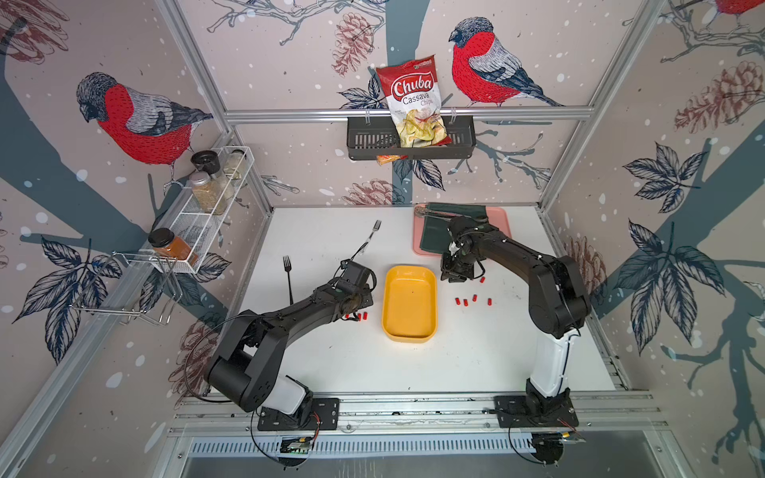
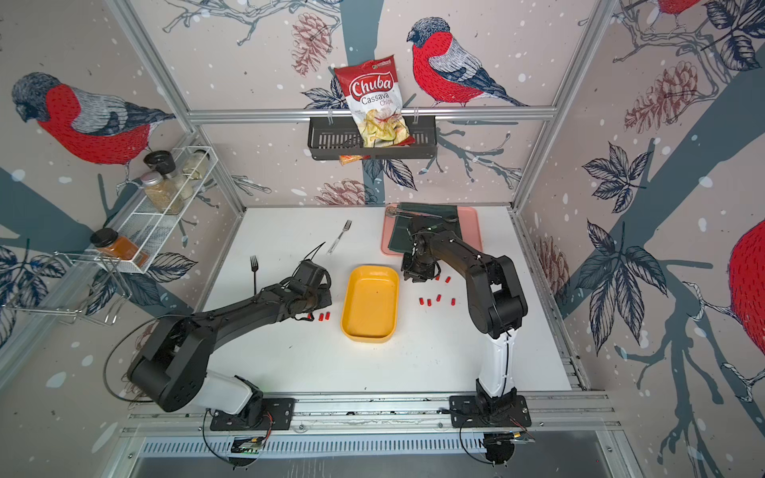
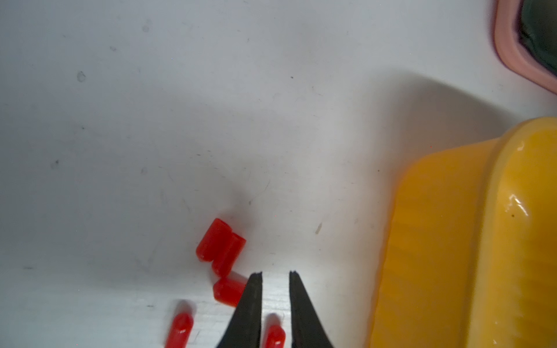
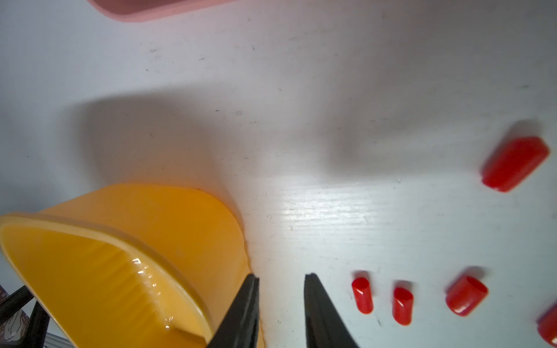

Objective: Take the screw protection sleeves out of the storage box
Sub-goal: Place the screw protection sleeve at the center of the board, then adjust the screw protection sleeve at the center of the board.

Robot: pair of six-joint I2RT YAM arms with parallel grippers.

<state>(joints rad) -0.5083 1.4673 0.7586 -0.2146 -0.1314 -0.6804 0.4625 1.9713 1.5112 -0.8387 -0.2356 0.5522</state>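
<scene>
Left jaws: slightly spread, pinching nothing; one of the screw protection sleeves [image 3: 275,336] lies loose on the desk [image 3: 180,120] in the gap between them.
Beside them: another sleeve [image 3: 229,290] right against one tip, and two more touching each other just beyond.
Right jaws: spread and empty, low over the desk by the storage box [image 1: 409,304].
Box: between my arms; its floor looks bare in both top views, apart from a dark speck.
Sleeves: on the desk, a cluster on my left of the box and a loose row [image 1: 465,302] on my right.
Step, as I judge it: stay low over the sleeves and close on one.
Doing it well: line the jaws up before closing; a sideways drag would flick these light caps rolling.
</scene>
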